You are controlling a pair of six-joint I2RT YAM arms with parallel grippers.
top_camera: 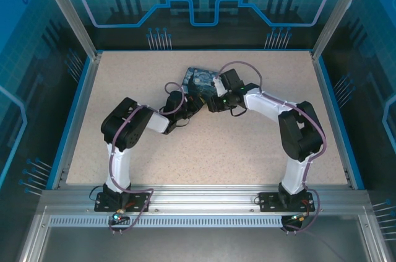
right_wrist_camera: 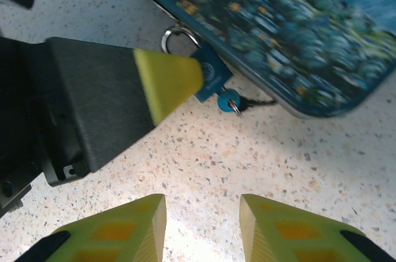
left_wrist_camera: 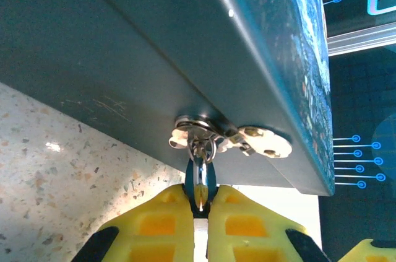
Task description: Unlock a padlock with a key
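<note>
Padlock-steadying step: left gripper (left_wrist_camera: 199, 206) jaws clamped on the teal padlock (left_wrist_camera: 211, 183) hanging from the painted tin (left_wrist_camera: 185, 45). Right gripper (right_wrist_camera: 203, 212) jaws apart and empty, at 6 o'clock of the key (right_wrist_camera: 230, 100) sticking out of the padlock's keyhole. Next, likely: pinching the tiny key, then turning it in the keyhole.

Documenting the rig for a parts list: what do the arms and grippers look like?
Left arm and right arm match: white links, black joint housings, a looping purple-grey cable. Left gripper and right gripper have wedge-shaped yellow fingers.
</note>
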